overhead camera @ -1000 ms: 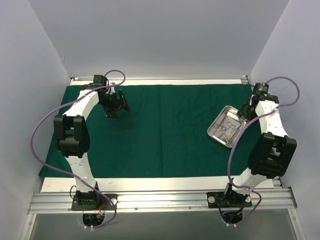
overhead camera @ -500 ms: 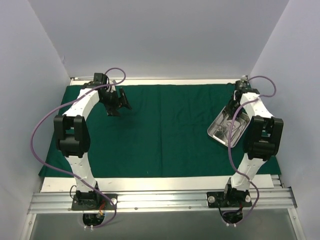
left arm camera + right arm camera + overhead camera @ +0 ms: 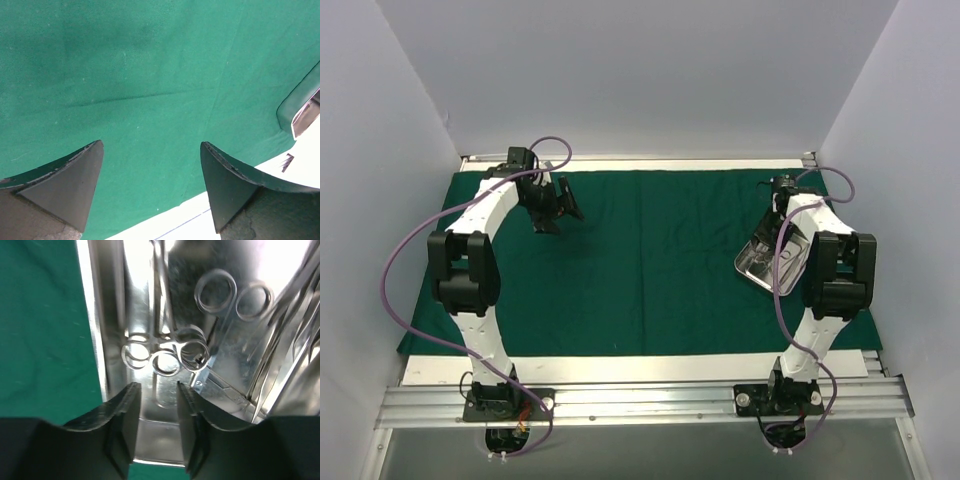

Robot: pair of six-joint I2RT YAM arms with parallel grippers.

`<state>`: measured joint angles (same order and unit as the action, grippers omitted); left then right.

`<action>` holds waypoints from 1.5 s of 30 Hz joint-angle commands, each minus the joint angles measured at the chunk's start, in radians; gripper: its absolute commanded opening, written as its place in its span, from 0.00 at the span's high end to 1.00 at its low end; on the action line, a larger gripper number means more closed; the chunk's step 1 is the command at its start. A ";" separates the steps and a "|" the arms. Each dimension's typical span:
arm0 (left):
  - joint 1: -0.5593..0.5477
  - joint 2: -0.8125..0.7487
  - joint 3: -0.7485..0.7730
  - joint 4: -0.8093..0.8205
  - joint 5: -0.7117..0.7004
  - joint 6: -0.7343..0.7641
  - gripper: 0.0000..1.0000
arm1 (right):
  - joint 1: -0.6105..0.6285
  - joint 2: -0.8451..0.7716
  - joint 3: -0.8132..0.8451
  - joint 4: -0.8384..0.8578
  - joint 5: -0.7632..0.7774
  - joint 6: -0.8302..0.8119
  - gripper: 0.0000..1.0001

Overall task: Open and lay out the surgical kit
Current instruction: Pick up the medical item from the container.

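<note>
The dark green drape (image 3: 650,260) lies spread flat over the table. The small steel tray (image 3: 758,264) sits on its right part, with several silver ring-handled instruments (image 3: 161,356) lying inside. My right gripper (image 3: 778,222) hangs over the tray's far end. In the right wrist view it (image 3: 156,392) is open by a narrow gap and empty, above the tray floor (image 3: 112,300), with the ring handles just beyond its fingertips. My left gripper (image 3: 556,207) hovers over the drape's far left. In the left wrist view it (image 3: 152,150) is wide open and empty.
White walls close in the back and both sides. A strip of bare white table (image 3: 620,368) shows in front of the drape. The left wrist view shows the green cloth (image 3: 150,75), white table (image 3: 250,210) and the tray (image 3: 305,115) at the right edge.
My right arm has folded and swung its wrist leftward, from the tray's right side to over its far end. The left arm has barely moved. The tray and drape stay put.
</note>
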<state>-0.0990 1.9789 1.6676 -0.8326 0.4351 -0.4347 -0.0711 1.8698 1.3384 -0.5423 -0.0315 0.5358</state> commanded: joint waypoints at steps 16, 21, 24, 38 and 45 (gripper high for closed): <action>-0.010 -0.015 0.070 -0.023 0.013 0.013 0.05 | 0.021 -0.066 -0.137 0.002 0.073 0.029 0.59; -0.013 0.006 0.092 -0.034 0.004 0.016 0.06 | 0.022 -0.075 -0.111 -0.002 0.079 0.016 0.58; -0.018 0.020 0.107 -0.045 -0.006 0.013 0.06 | 0.022 -0.080 -0.087 -0.011 0.087 0.003 0.57; -0.036 0.043 0.135 -0.049 -0.010 -0.002 0.07 | 0.021 -0.133 -0.094 -0.048 0.108 -0.043 0.56; -0.039 0.049 0.152 -0.063 -0.003 0.007 0.07 | 0.021 -0.109 -0.139 -0.022 0.102 -0.030 0.58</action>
<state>-0.1352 2.0266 1.7592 -0.8833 0.4271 -0.4370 -0.0570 1.7737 1.2152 -0.5373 0.0452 0.5037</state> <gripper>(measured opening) 0.930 0.423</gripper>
